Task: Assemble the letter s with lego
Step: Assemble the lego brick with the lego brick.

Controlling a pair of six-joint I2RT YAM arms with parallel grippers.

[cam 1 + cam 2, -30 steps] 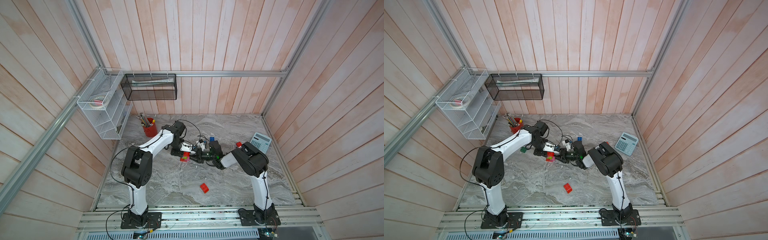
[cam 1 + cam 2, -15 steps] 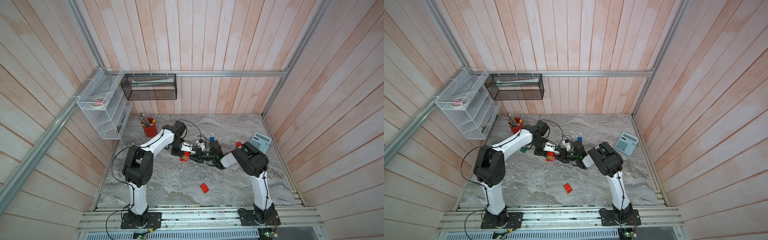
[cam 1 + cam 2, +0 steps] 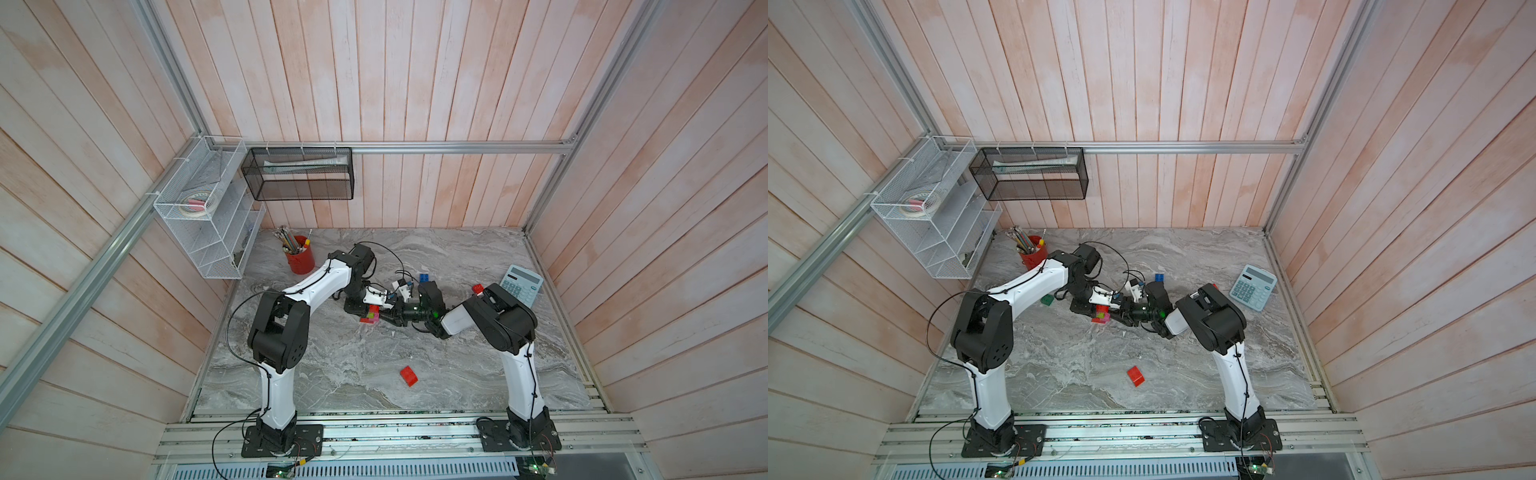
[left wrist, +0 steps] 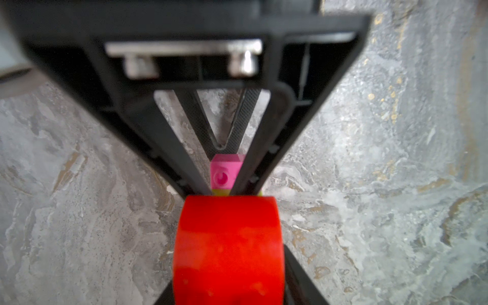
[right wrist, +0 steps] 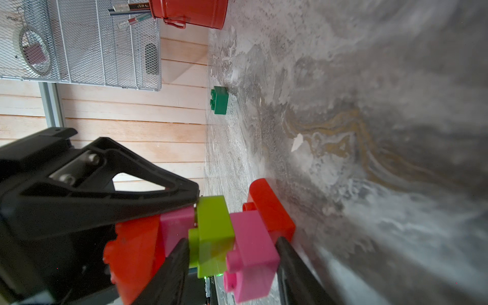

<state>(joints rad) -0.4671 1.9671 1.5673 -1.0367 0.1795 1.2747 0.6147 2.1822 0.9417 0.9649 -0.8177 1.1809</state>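
Right wrist: right gripper (image 5: 232, 244) pinches studded lego (image 5: 211, 219) (glossy plastic) — left gripper (image 5: 171, 211) unclear.

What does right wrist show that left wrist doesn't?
Right wrist only: dark green brick, red pencil cup, white mesh rack. Left wrist only: the right pincer and its frame seen from above, fingers flanking the brick stack. Both: that red, pink and lime stack, and the marble table.

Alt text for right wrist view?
A red, pink and lime green stack of studded plastic bricks is clamped in the right gripper, one red end on the grey marbled tabletop. The left gripper is at its other end; a dark green brick lies beyond.
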